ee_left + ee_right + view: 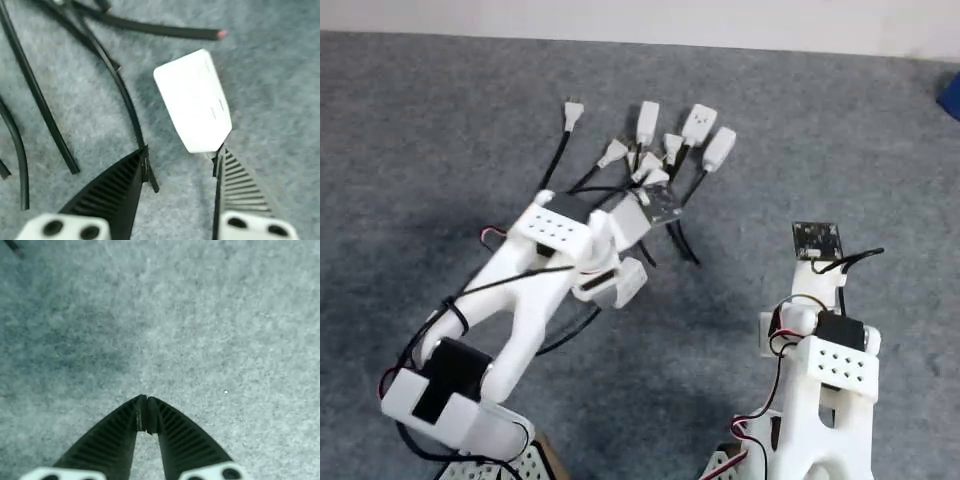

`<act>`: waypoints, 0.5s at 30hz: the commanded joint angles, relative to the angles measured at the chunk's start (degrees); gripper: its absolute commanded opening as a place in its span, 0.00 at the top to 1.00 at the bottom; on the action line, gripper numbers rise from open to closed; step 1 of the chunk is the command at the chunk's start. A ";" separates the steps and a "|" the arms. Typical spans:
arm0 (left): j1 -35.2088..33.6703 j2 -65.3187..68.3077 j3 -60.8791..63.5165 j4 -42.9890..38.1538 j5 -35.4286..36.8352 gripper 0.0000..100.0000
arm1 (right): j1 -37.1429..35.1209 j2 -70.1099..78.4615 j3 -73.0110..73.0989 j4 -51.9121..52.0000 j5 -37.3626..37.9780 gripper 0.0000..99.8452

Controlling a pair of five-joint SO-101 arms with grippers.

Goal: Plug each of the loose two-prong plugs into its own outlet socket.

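Several white plugs and sockets on short black cables lie in a cluster (660, 145) on the grey carpet at the back centre. My left gripper (638, 215) hangs over the near edge of that cluster. In the left wrist view it (182, 150) is open, and a white rectangular plug body (192, 102) lies on the carpet just beyond its fingertips. One fingertip (221, 152) touches that body's near corner. I cannot tell whether the body has prongs or slots. My right gripper (146, 412) is shut on nothing above bare carpet, and it (817, 238) sits apart at the right.
Loose black cables (42, 110) run across the carpet beside the left gripper, one with a bare end (219, 34). A single white connector (573, 113) lies farthest left. Open grey carpet (750, 210) separates the two arms. A blue object (952, 95) shows at the right edge.
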 commanded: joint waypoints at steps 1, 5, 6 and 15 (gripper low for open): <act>-2.68 3.38 -2.24 -1.05 -1.58 0.79 | -0.66 -1.36 -0.22 -0.22 -0.09 0.99; -4.79 11.47 -7.96 -0.88 -1.58 0.79 | -0.66 -1.36 0.13 -0.22 0.00 0.99; -5.14 13.41 -9.54 -0.62 -1.58 0.79 | -0.66 -1.36 0.13 -0.22 0.00 0.99; -5.05 21.58 -17.63 1.93 -1.85 0.79 | -0.66 -1.36 0.13 -0.22 0.00 0.99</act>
